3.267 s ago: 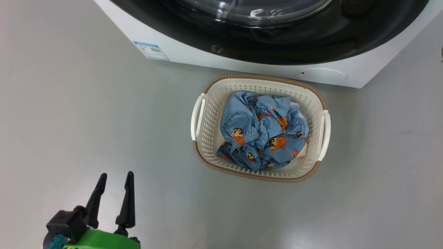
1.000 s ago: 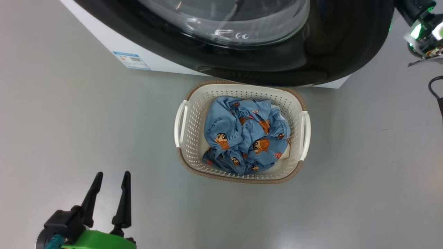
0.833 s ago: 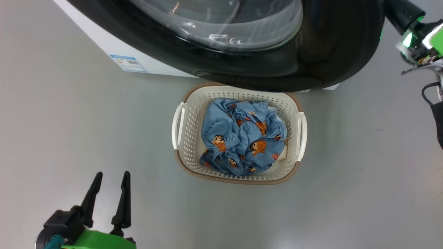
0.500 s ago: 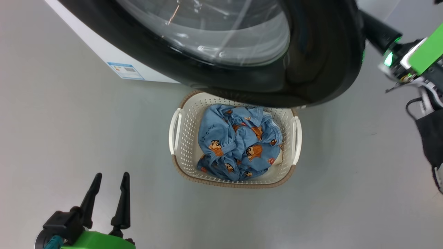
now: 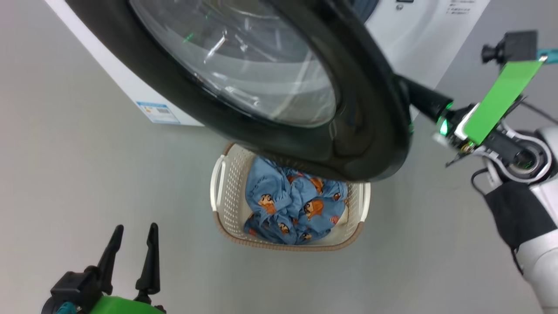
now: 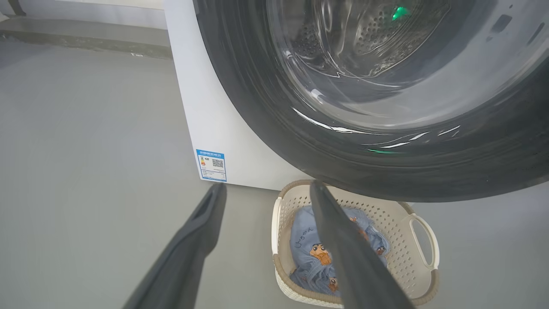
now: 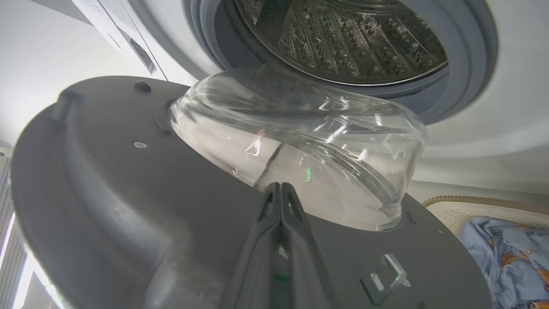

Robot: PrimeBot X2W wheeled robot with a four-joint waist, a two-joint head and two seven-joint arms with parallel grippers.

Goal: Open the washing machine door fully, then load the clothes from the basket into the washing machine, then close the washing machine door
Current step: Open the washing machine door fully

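**Head view.** The washing machine door (image 5: 362, 131) stands partly open. Its black rim swings out from the washing machine (image 5: 436, 39) and overhangs the far end of the basket (image 5: 226, 209) on the floor. The clothes (image 5: 292, 205) all lie in the basket. Judged from this, the opening step is under way but not finished, and loading and closing are left to do. The right arm (image 5: 501, 100) reaches in from the right, and its dark fingers pass behind the door's free edge. The left tool (image 5: 135, 226) hangs low at the lower left, well apart from the basket, with its fingers spread and nothing held.

**Left wrist view.** The two fingers are parted and empty, pointing toward the machine's lower front and the basket. The door's rim and glass fill the space above the basket.

**Right wrist view.** The right tool (image 7: 279, 189) is clenched with its fingers pressed together and nothing between them. Its tip rests on the door's dark grey inner face, at the base of the glass bowl. Beyond it the steel drum (image 7: 343, 38) and the gasket (image 7: 472, 64) are exposed, and the drum looks empty.
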